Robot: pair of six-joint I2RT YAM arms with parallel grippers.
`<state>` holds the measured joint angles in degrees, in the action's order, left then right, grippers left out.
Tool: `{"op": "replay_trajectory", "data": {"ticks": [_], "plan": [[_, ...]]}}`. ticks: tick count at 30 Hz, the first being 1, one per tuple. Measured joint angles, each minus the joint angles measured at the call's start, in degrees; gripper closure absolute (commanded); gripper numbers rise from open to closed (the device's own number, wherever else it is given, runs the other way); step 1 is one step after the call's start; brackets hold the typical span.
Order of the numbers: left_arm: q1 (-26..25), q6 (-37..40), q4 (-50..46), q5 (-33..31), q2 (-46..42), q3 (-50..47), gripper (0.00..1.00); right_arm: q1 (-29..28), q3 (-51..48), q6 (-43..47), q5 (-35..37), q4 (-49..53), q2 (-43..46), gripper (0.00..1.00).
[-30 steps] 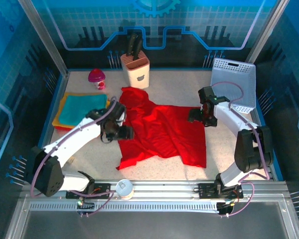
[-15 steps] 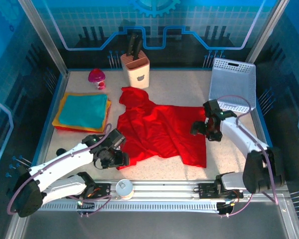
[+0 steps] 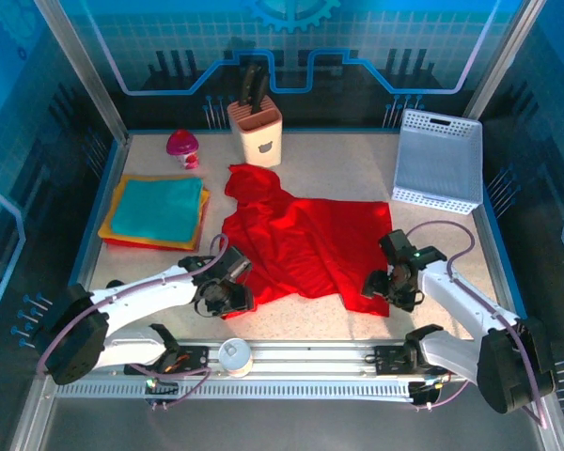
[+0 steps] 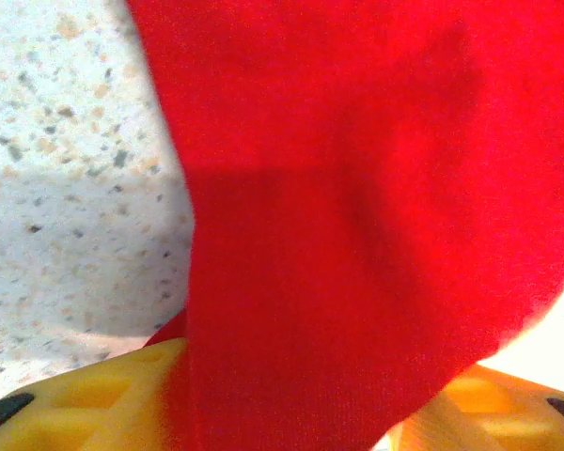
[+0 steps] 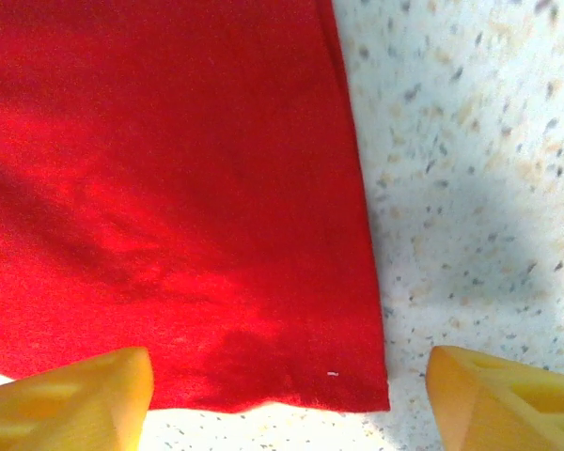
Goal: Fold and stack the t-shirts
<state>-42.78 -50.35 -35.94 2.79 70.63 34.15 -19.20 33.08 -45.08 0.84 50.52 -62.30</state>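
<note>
The bright red t-shirt (image 3: 305, 246) lies spread on the table's middle, one sleeve reaching toward the back. My left gripper (image 3: 231, 299) is at its near left corner; in the left wrist view the red cloth (image 4: 357, 235) runs between the gripper's (image 4: 291, 399) parted yellow fingers (image 4: 85, 399) and overlaps the left one. My right gripper (image 3: 379, 285) is at the near right corner, open. There the shirt's flat corner (image 5: 263, 310) lies between the gripper's (image 5: 288, 374) wide fingertips (image 5: 85, 395). A stack of folded t-shirts (image 3: 157, 209), teal on top, rests at the left.
A white perforated basket (image 3: 439, 162) sits at the back right. A knife block (image 3: 256, 132) and a pink cup (image 3: 183, 148) stand along the back. A white round object (image 3: 235, 355) sits on the rail near the arm bases. Bare speckled table (image 5: 470, 188) lies right of the shirt.
Both arms have drawn back toward the near edge, from the shirt's sides down to its two near corners. The near left corner still lies smooth at the left gripper.
</note>
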Motion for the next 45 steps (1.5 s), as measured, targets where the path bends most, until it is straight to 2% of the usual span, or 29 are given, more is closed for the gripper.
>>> {"op": "replay_trajectory", "data": {"ticks": [2,7,9,12,15,21,26,29,33,36,40,45], "plan": [[-0.04,-0.39,1.07,-0.5,0.22,0.0,0.59,-1.73,-0.02,-1.2,0.02,-0.22,-0.24,0.35],[-0.09,-0.59,1.95,-2.08,0.2,0.2,0.85,-5.38,0.02,-3.21,0.44,-0.96,-2.12,0.43],[-0.13,-0.63,1.36,-2.6,0.13,0.87,0.93,-6.4,0.13,-3.63,0.48,-1.14,-3.43,0.43],[-0.13,-0.33,-0.63,-3.19,-0.81,3.41,0.99,-7.52,0.7,-4.17,0.66,-0.98,-4.72,0.34],[-0.13,-0.13,-2.8,-3.21,-3.15,7.02,1.0,-8.92,2.14,-4.9,2.08,0.13,-4.66,0.28],[1.33,0.98,-8.07,-2.86,-6.19,13.49,1.0,-13.7,5.31,-5.07,6.29,2.8,-3.06,0.26],[5.66,2.29,-11.47,-1.05,-6.71,15.76,1.0,-19.02,6.05,-3.98,6.99,2.25,-8.09,0.28],[8.15,2.89,-12.39,0.9,-7.1,16.0,1.0,-21.57,7.34,-3.39,7.85,1.51,-13.11,0.36],[10.25,3.98,-13.68,3.15,-7.5,16.79,1.0,-23.34,8.9,-2.64,8.85,0.11,-18.69,0.74],[11.19,4.31,-14.91,4.42,-7.91,17.77,1.0,-23.54,9.35,-2.32,9.68,0.02,-20.0,0.88],[11.52,4.2,-17.57,5.9,-10.14,18.69,1.0,-23.54,9.66,-2.12,11.32,1.81,-18.21,1.0],[11.56,3.48,-23.04,7.58,-16.63,18.69,1.0,-22.86,9.68,-2.29,12.85,6.21,-10.56,1.0]]}}
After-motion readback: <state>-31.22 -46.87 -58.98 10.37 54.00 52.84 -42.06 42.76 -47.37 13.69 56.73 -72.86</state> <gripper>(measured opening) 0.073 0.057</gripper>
